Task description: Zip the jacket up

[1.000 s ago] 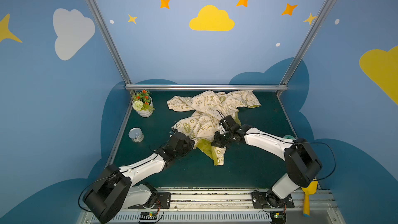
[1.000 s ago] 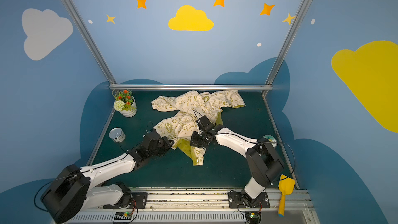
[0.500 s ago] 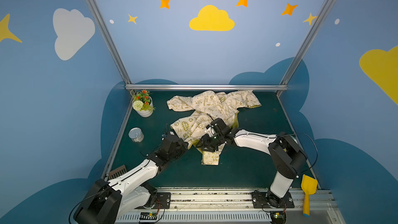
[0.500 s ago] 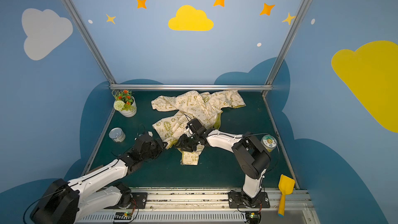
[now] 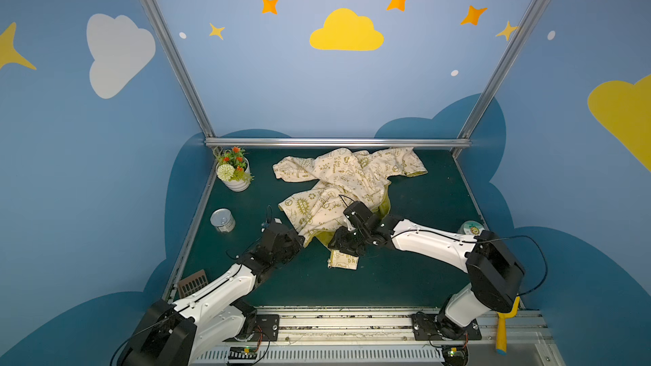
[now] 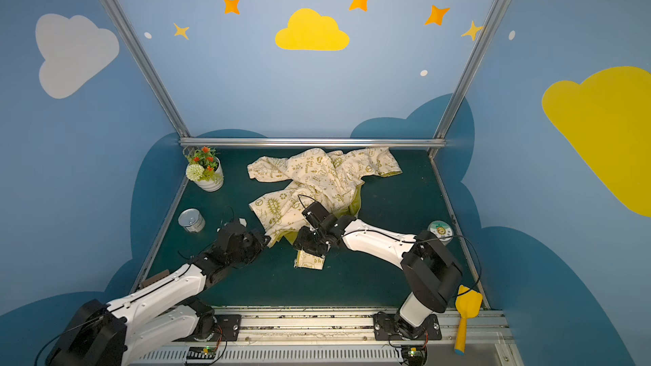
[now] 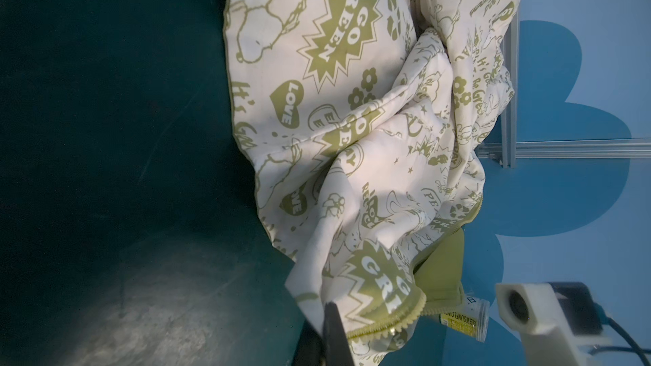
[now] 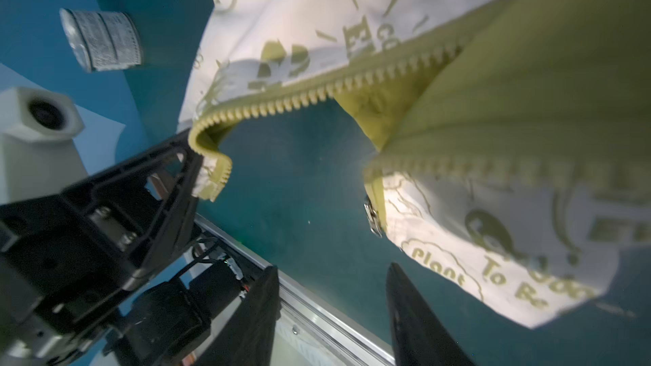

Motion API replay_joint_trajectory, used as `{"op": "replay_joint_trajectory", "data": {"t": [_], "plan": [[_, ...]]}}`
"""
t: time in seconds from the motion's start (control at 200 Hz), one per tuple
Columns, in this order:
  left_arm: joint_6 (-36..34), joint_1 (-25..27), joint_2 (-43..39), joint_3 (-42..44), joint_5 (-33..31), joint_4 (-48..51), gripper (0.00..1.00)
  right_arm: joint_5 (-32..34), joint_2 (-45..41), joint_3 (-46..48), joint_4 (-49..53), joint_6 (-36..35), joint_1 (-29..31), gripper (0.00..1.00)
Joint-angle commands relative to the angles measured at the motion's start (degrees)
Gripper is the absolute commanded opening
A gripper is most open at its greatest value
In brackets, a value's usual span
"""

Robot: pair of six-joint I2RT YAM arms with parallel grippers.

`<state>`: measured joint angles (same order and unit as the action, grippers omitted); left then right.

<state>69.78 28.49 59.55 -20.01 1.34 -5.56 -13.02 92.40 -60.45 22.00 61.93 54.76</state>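
The jacket [image 5: 347, 179] [image 6: 318, 177] lies crumpled and unzipped at the back middle of the green mat. My left gripper [image 5: 299, 240] [image 6: 266, 239] is shut on its front left corner; in the left wrist view the jaws [image 7: 329, 306] pinch the cream cloth beside the olive zipper teeth [image 7: 391, 322]. My right gripper [image 5: 339, 245] [image 6: 305, 245] [image 8: 331, 276] stands open with nothing between its fingers [image 8: 412, 308]. It hovers over the other front corner [image 5: 343, 260] [image 8: 493, 258], which lies flat on the mat. A small metal zipper part [image 8: 372, 216] shows at that corner's edge.
At the back left stands a flower pot [image 5: 235, 176], and a tin can [image 5: 222, 220] sits in front of it. A round tub [image 5: 471, 229] is near the right edge. A yellow shovel [image 5: 504, 329] lies at the front right by the rail, a brown grid piece [image 5: 193, 282] at the front left.
My right gripper has opened and let go of the jacket's fold, whose corner now lies on the mat. Both grippers have shifted left and toward the front; the left one keeps its hold.
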Motion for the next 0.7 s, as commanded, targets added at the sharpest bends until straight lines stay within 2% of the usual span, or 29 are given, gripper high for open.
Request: {"op": "replay_joint_trajectory", "data": {"t": [0.0,0.075,0.14,0.35,0.561,0.696], "plan": [[-1.4,-0.27,1.04,0.14,0.57,-0.57,0.03,9.75,0.8,-0.02,10.11,5.07,1.97,0.51],[-1.48,-0.28,1.92,0.2,1.33,-1.35,0.03,7.42,2.79,1.25,6.25,7.49,2.25,0.5],[-1.56,-0.28,2.31,0.26,1.81,-1.63,0.03,6.8,5.17,-0.52,7.12,8.41,2.89,0.5],[-1.54,-0.28,2.19,0.93,1.96,-3.14,0.03,6.86,10.52,-3.87,6.81,7.52,3.94,0.5],[-2.01,-0.28,1.93,0.72,2.27,-2.71,0.03,8.26,15.15,-6.48,10.4,6.73,4.54,0.49],[-2.12,-0.28,0.85,0.85,1.52,-1.51,0.03,11.34,19.52,-9.36,17.55,6.94,6.48,0.45]]}}
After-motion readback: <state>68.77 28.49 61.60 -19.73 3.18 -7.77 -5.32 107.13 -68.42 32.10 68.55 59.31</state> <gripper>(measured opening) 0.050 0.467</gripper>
